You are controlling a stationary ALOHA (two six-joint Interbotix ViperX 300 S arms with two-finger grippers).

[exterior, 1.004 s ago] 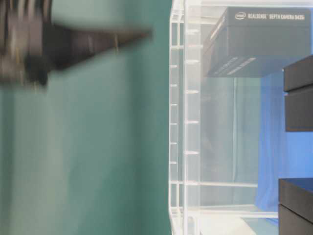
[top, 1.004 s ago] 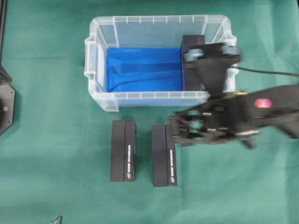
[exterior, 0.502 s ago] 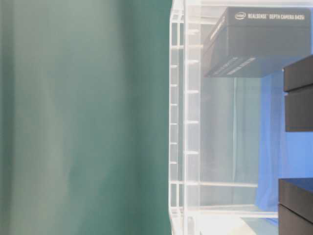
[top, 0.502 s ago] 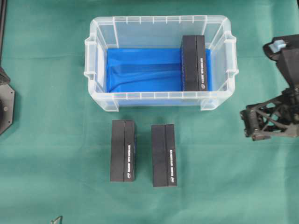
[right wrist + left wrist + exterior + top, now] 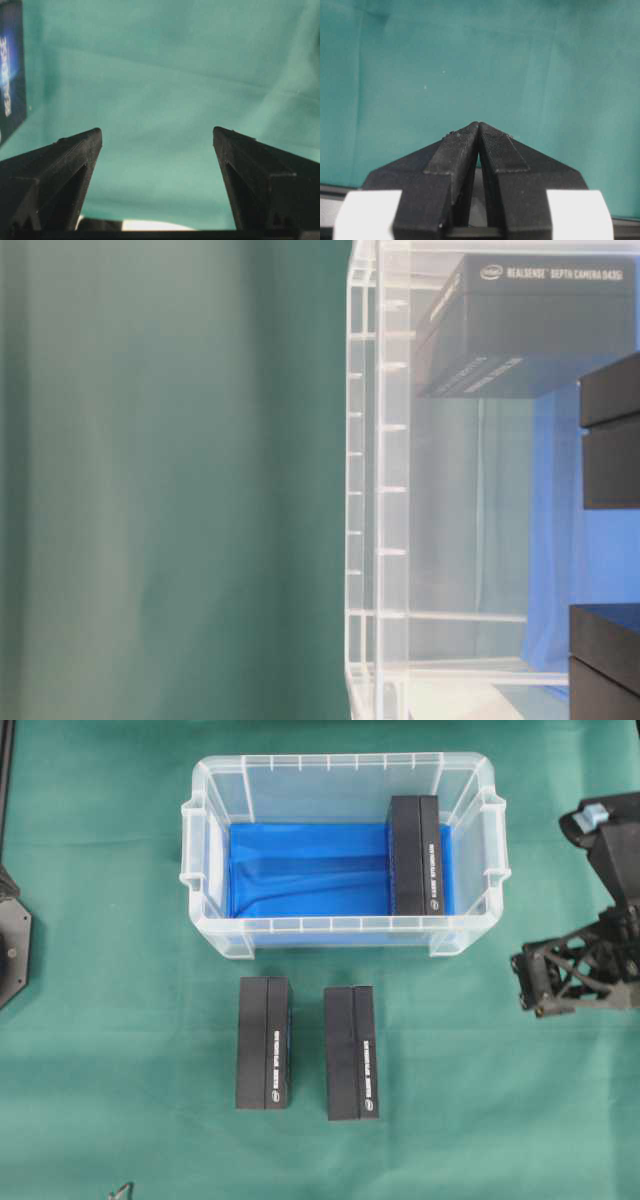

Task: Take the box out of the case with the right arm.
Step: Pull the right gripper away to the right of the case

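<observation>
Black RealSense camera box [image 5: 417, 855] stands on edge inside the clear case [image 5: 340, 934], tight to the case's right end on the blue lining; case sits toward the far edge of the green-clothed table [image 5: 120, 840]. Box's long axis runs far-to-near across the case's short dimension, printed strip facing up and right; the table-level view shows the lettering "RealSense Depth Camera D435i". Right gripper [image 5: 530, 985] hovers near the table's right edge, outside the case, jaws spread wide and empty; the wrist view shows only cloth between its fingers [image 5: 60, 165]. From the gripper the box lies to the left and farther back, over the case's right wall. Judgement: right arm is clearly the nearer one. Left gripper [image 5: 478, 131] is pinched closed on nothing over bare cloth. Two more black boxes [image 5: 264, 1042] [image 5: 351, 1052] lie outside, in front of the case, long axes likewise far-to-near.
</observation>
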